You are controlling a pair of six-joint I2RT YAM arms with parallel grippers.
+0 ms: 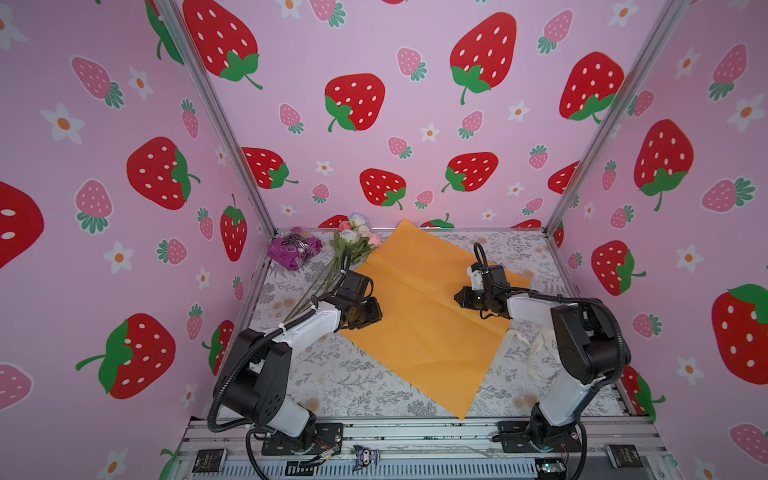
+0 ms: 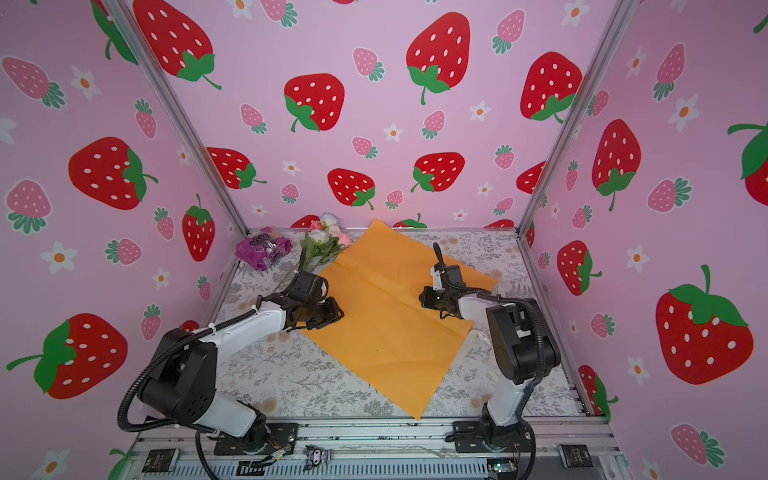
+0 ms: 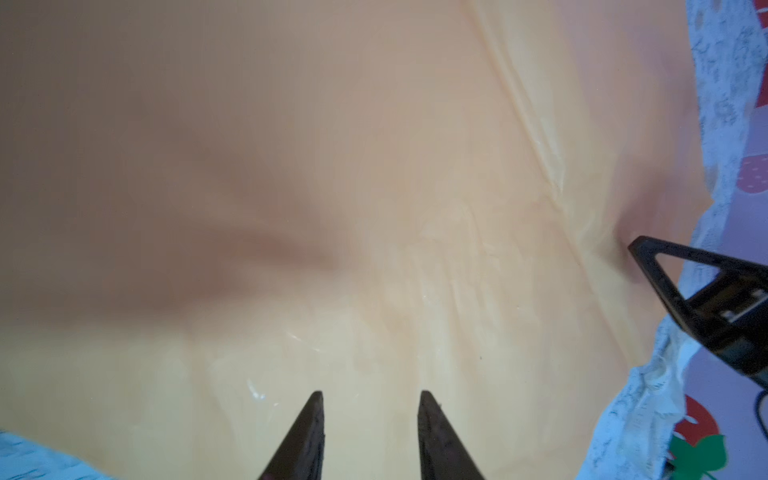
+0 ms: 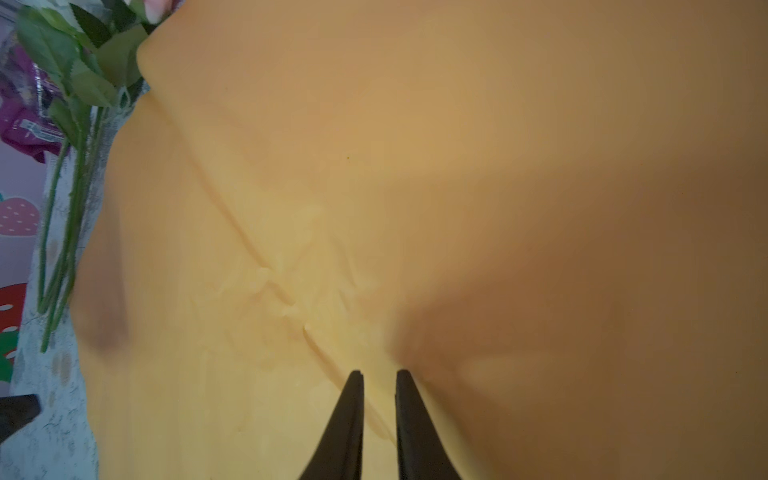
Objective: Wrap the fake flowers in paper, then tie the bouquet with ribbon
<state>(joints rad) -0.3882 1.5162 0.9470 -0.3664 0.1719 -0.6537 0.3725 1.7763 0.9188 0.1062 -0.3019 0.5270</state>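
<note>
Just beside the flat bright orange wrapping paper point(image 1: 419, 328), along its left edge, white-and-pink fake roses on long green stems point(image 1: 351, 245) are laid. They are nearer the left gripper point(image 3: 370, 395), whose jaws are spread and empty. The right gripper point(image 4: 378, 372) is held narrowly parted.

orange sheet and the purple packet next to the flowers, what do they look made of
Orange wrapping paper: thin, nearly matte paper, perhaps tissue or non-woven; it lies flat and keeps a sharp crease and fine wrinkles, with a faint shine. Purple packet: probably glossy plastic film, as it is crinkled with bright highlights.
</note>
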